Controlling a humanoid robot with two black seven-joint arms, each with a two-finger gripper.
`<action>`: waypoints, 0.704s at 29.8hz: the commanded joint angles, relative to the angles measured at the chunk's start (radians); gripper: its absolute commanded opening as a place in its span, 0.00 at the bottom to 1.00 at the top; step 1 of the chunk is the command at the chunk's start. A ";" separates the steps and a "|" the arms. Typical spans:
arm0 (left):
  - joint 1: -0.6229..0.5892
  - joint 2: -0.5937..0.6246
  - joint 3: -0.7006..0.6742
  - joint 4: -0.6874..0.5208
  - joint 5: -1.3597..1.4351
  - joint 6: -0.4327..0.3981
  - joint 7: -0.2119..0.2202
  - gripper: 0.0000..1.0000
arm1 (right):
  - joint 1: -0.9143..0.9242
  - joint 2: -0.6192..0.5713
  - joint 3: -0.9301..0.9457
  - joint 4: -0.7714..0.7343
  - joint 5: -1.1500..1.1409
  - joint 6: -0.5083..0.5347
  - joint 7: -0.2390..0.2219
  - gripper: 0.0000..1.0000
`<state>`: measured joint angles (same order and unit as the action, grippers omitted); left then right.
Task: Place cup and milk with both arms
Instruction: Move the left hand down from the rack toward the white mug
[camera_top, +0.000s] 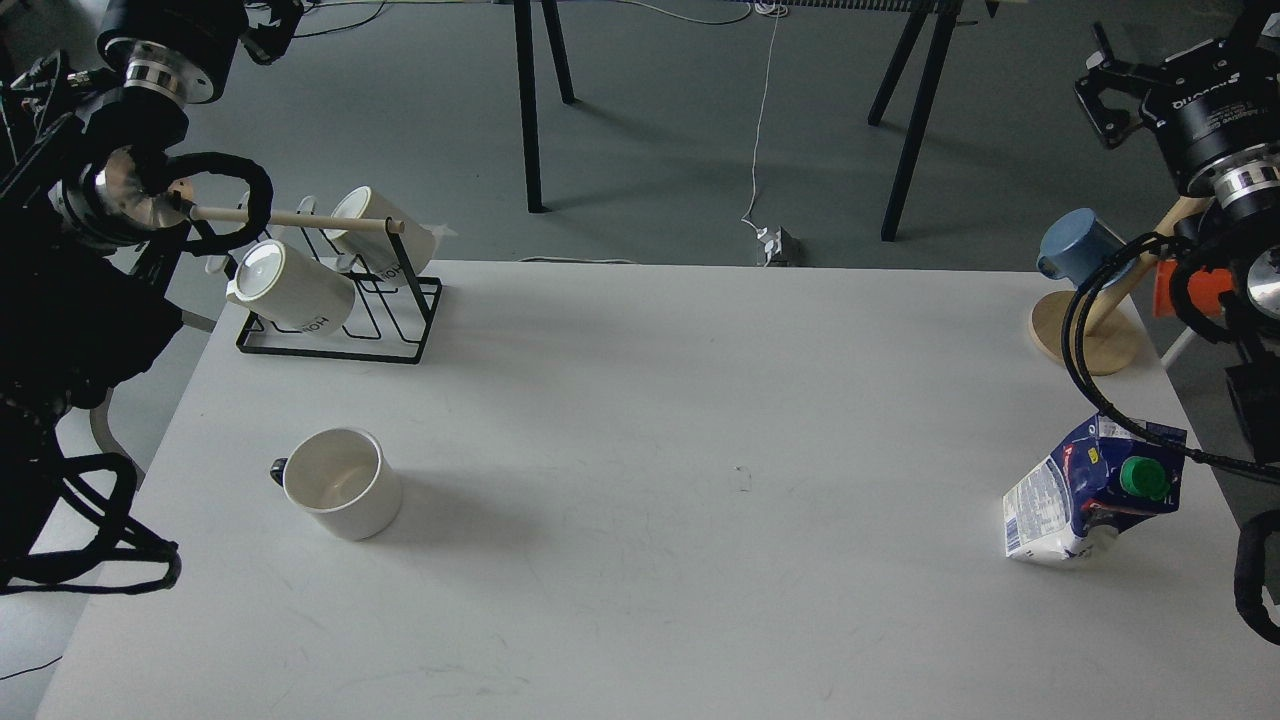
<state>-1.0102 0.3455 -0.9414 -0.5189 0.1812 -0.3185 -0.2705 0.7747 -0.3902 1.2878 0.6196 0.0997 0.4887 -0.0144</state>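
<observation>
nothing is gripped yet: the cup (342, 483) and milk (1093, 492) stand untouched on the counter (680, 420), the right fingers (1108, 95) look open, the left ones are out of view, so each arm must next reach down to its own side.

Glossy ceramic cup (342, 484); creased paper milk (1085, 495); matt table (640, 400).

A white table (640, 400) lies open across its middle, with a mug rack (340, 300) upper left and a wooden mug stand (1085, 335) upper right.

The cup (342, 484) is set front-left on the table (640, 420); the milk (1093, 492) front-right; a mug rack (345, 290) behind the cup.
</observation>
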 joint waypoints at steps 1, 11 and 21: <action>0.001 0.004 0.001 -0.003 0.000 0.007 -0.004 1.00 | -0.008 0.002 -0.004 0.000 -0.003 0.000 0.005 0.99; 0.013 0.052 0.039 -0.122 0.010 -0.071 0.056 1.00 | -0.028 -0.001 0.001 0.016 -0.002 0.000 0.005 0.99; 0.188 0.530 0.294 -0.656 0.127 -0.077 0.037 0.99 | -0.052 -0.001 0.001 0.069 -0.003 0.000 0.005 0.99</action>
<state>-0.8658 0.7857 -0.6758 -1.0828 0.2410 -0.3920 -0.2215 0.7283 -0.3898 1.2901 0.6758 0.0981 0.4887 -0.0093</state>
